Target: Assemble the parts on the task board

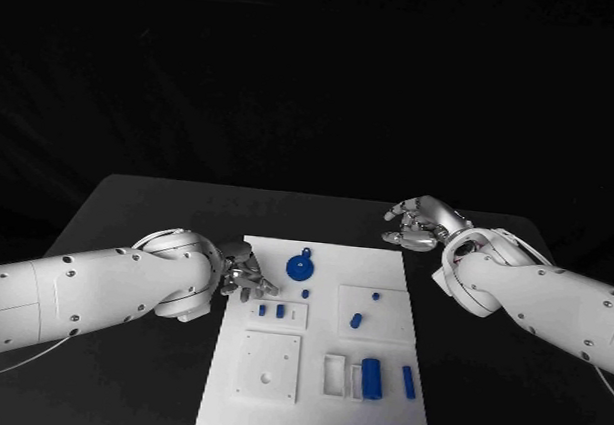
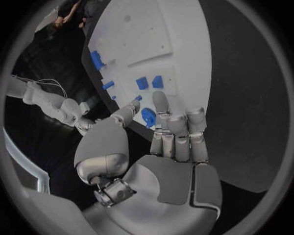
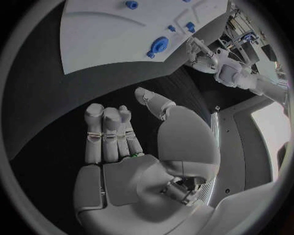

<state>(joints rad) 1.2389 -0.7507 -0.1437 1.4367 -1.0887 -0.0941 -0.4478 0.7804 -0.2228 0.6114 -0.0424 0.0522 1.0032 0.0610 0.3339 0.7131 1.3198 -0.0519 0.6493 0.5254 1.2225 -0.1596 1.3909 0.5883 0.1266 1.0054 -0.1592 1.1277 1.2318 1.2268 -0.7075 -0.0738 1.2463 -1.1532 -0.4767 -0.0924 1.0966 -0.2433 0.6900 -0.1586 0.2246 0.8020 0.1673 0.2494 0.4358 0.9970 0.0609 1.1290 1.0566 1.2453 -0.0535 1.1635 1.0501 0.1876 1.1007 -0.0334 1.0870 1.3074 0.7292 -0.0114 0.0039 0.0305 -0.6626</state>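
Observation:
The white task board (image 1: pixel 318 414) lies in the middle of the black table. A round blue part with a small stem (image 1: pixel 302 266) sits near its far edge, and small blue pieces (image 1: pixel 281 311) stand in a raised block below it. My left hand (image 1: pixel 245 272) hovers at the board's left edge beside the round part (image 2: pixel 148 117), fingers apart and holding nothing. My right hand (image 1: pixel 419 225) is over the bare table just beyond the board's far right corner, also spread and holding nothing. In the right wrist view the round part (image 3: pixel 159 46) lies ahead of the fingers (image 3: pixel 104 132).
A blue cylinder (image 1: pixel 371 371) and a blue bar (image 1: pixel 409 381) lie at the board's near right, beside a white slotted holder (image 1: pixel 335 373). A square white plate with holes (image 1: pixel 267 366) fills the near left. Two small blue pegs (image 1: pixel 357 320) sit on the right square.

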